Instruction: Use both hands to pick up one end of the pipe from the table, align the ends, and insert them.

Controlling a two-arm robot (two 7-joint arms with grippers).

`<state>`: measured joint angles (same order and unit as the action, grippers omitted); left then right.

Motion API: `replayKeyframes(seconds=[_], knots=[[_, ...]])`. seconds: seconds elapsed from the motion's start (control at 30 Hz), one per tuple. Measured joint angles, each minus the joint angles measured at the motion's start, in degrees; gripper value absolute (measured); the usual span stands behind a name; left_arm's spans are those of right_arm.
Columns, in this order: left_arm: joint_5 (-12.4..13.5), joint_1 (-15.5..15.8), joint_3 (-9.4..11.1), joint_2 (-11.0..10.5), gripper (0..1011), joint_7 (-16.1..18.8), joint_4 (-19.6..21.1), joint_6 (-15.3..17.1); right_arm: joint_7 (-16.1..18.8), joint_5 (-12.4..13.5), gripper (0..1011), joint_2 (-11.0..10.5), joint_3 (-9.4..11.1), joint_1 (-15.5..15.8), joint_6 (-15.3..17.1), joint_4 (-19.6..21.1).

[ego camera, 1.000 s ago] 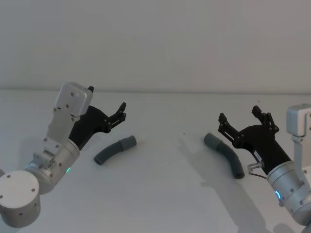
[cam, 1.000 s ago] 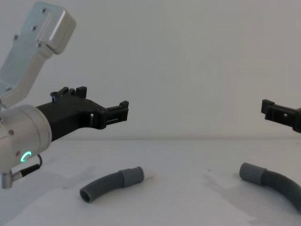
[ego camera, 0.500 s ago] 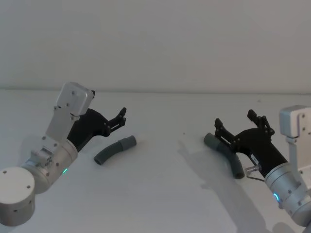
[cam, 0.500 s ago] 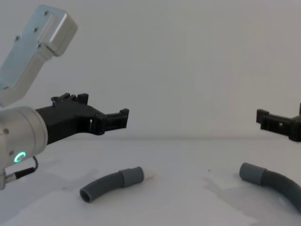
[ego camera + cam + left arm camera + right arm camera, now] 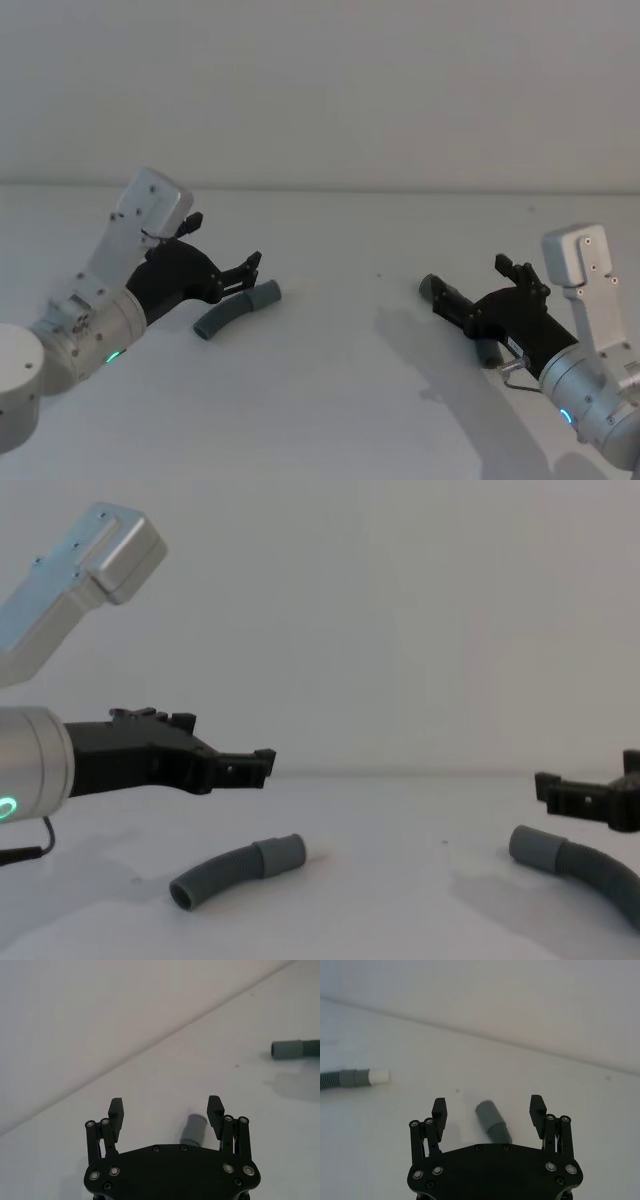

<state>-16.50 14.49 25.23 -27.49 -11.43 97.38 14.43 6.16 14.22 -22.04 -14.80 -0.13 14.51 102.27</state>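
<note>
Hovering above pipe (image 5: 240,870), left hand (image 5: 165,1106), right hand (image 5: 488,1104)

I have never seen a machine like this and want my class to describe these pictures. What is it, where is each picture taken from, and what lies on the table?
It is a robot with two arms, each ending in a black two-fingered gripper. One picture looks down from its head, one looks across the table from its chest, and two come from cameras on its wrists. On the white table lie two grey ribbed hose pieces: a short curved piece on the robot's left and a longer piece on its right. The left gripper is open over the short piece's cuff; the right gripper is open over the longer piece's cuff. Nothing is held: both pieces rest on the table.
</note>
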Motion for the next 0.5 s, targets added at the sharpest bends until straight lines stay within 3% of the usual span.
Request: replayKeyframes(seconds=[0.5], knots=[[-1.8,1.7,0.0,-2.7,1001,-6.4,1.1,6.2,0.5,0.7,1000,0.0,0.9,-0.2,6.8,1.1]])
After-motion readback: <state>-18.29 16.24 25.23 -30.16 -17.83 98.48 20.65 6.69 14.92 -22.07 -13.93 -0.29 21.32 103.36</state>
